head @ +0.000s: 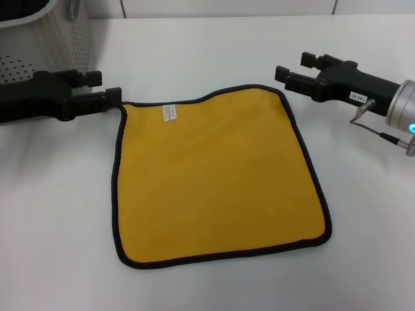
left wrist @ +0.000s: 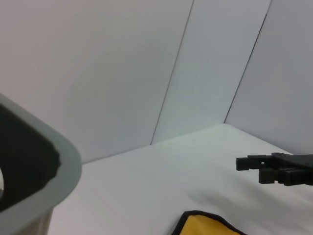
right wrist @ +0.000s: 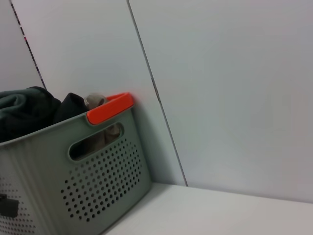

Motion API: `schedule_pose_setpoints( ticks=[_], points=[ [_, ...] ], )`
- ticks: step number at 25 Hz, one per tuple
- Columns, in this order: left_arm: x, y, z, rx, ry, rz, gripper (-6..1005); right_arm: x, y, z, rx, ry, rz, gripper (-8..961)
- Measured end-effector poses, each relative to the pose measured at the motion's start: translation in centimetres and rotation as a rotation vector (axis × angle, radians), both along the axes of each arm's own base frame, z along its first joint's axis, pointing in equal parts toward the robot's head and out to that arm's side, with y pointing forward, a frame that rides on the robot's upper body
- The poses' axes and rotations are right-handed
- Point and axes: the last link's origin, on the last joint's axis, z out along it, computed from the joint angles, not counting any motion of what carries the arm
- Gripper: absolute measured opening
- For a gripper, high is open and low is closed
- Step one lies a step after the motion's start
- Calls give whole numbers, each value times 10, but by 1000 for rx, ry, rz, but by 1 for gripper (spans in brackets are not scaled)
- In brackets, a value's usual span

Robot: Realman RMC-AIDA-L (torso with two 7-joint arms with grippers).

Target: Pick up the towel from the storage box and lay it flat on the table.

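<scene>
The yellow towel [head: 217, 178] with black edging and a small white label [head: 169, 113] lies spread flat on the white table [head: 363, 259] in the head view. My left gripper [head: 107, 87] is open at the towel's far left corner, its lower finger well above the edging. My right gripper [head: 289, 69] is open and empty, just beyond the towel's far right corner. The grey perforated storage box [head: 45, 39] stands at the far left, behind my left arm. The left wrist view shows a towel corner [left wrist: 205, 224] and my right gripper [left wrist: 257, 169] farther off.
In the right wrist view the storage box [right wrist: 98, 181] has an orange handle [right wrist: 110, 107] and holds dark clothes [right wrist: 29, 110]. A white panelled wall [right wrist: 220, 88] stands behind the table. Bare tabletop lies in front of and to both sides of the towel.
</scene>
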Motion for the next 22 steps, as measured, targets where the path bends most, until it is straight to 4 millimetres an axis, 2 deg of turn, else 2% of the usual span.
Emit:
schedule_pose_setpoints(
  ticks=[2,3,10,13,14,17,20,21,22],
  points=[
    [-1,-1,0,1,0,0,640,0,0,0,2,0,2,761],
    [-1,-1,0,2,0,-1,645,-1,0,1,3,1,3,805],
    [-2,-3,-1,9,1,-17,667,-1,1,2,7,1,5,850],
    [2,-12,-2,22,-29,-107,666,-2,-4,0,-15,13,19,870],
    [4,-17,-3,25,-41,-147,666,-5,-10,-3,-53,29,44,876],
    [16,-51,-5,55,-147,-414,665,-18,-41,-9,-193,91,198,874],
    [21,-79,-10,109,-244,-553,665,-33,-91,-2,-304,180,491,871],
    [21,-85,-11,122,-261,-574,665,-33,-91,-2,-304,180,491,870],
    [21,-92,-16,128,-274,-589,665,-39,-109,4,-331,224,593,870]
  ],
)
